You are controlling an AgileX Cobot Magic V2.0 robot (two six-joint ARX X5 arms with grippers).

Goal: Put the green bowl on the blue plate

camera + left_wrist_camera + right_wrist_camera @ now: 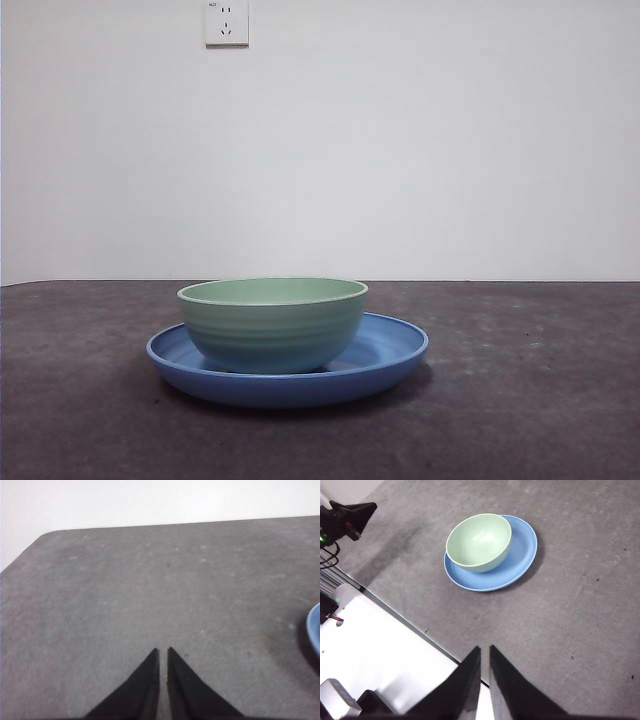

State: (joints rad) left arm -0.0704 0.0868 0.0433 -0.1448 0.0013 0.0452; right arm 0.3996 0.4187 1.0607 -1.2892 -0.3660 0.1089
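You had the green bowl (pixel 272 322) sitting upright on the blue plate (pixel 395 350), offset toward its left side. Both the left gripper (pixel 163 652) and right gripper (pixel 485 651) were pinched closed, empty, well apart from it.

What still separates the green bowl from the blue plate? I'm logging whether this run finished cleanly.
Nothing visible does. The green bowl already sits upright inside the blue plate, off-centre toward one side of it. Neither hand holds anything: the left hand and the right hand are both shut and away from the dishes, over the table.
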